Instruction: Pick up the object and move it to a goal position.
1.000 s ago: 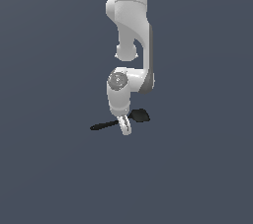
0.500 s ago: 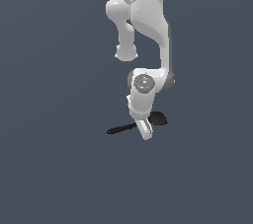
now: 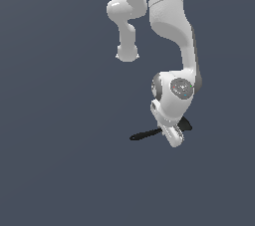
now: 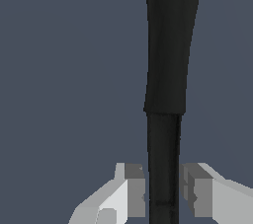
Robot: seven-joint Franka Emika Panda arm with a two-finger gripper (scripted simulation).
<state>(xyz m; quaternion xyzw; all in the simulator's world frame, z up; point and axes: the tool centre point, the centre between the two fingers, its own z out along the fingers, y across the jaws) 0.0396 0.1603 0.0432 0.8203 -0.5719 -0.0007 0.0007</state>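
The object is a small black utensil [image 3: 147, 134] with a thin handle pointing toward the exterior view's left and a wider head [image 3: 186, 124] showing behind the hand. My gripper [image 3: 173, 137] hangs below the white arm and is shut on the object near its middle. In the wrist view the black object [image 4: 169, 70] runs as a long bar between the two grey finger pads [image 4: 134, 188], which press on its narrower part, with my gripper [image 4: 164, 191] closed around it.
A plain dark grey-blue surface fills both views. The white arm [image 3: 172, 26] reaches down from the top of the exterior view.
The arm has carried the object toward the exterior view's right and slightly lower in the picture. The gripper's hold on it is unchanged.
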